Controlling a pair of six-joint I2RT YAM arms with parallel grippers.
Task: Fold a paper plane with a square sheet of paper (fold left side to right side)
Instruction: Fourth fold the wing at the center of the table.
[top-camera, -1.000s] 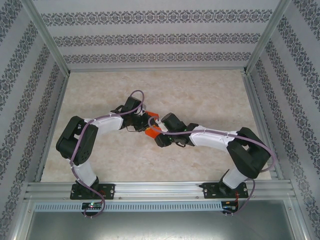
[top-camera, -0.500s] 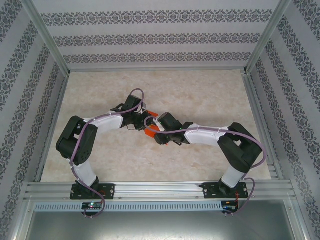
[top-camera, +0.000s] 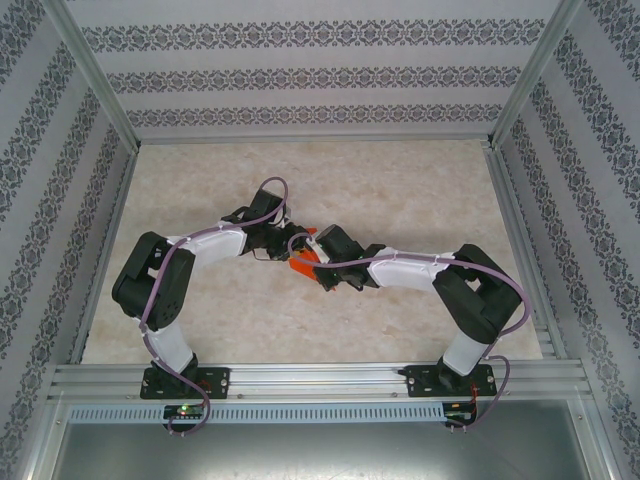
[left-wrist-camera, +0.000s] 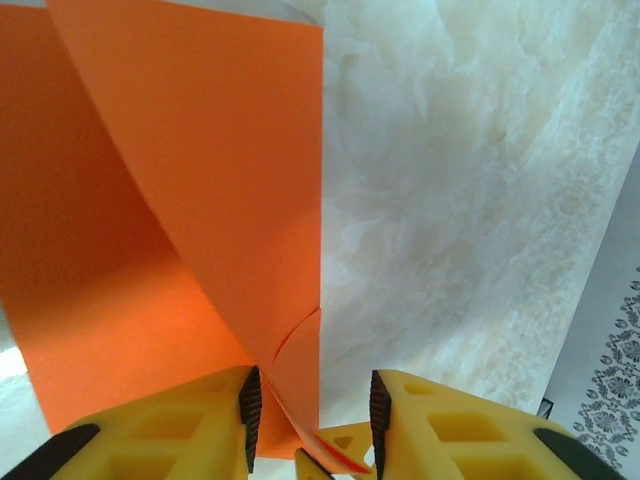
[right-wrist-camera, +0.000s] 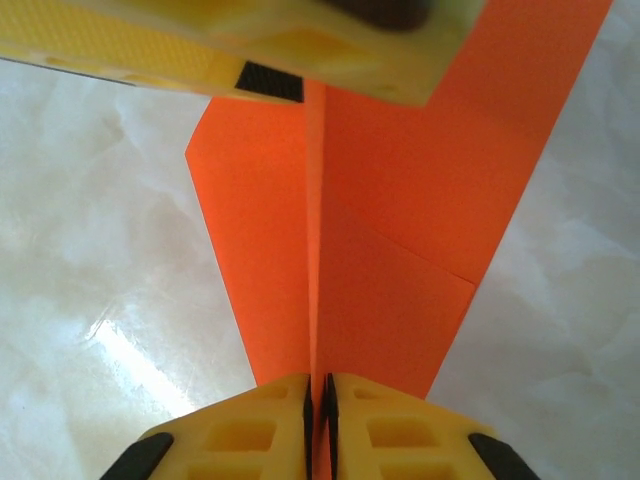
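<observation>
The orange paper (top-camera: 299, 266) stands half folded at the middle of the table (top-camera: 420, 200), between both claws. Its crease runs straight away from the right claw (right-wrist-camera: 318, 400), which is still closing on that folded edge. The left claw (left-wrist-camera: 312, 405) faces it from the opposite end, spread, with a paper corner between its jaws.

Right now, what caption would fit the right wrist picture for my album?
Right pincer closing on the folded orange paper along its crease, pale marbled table behind.
</observation>
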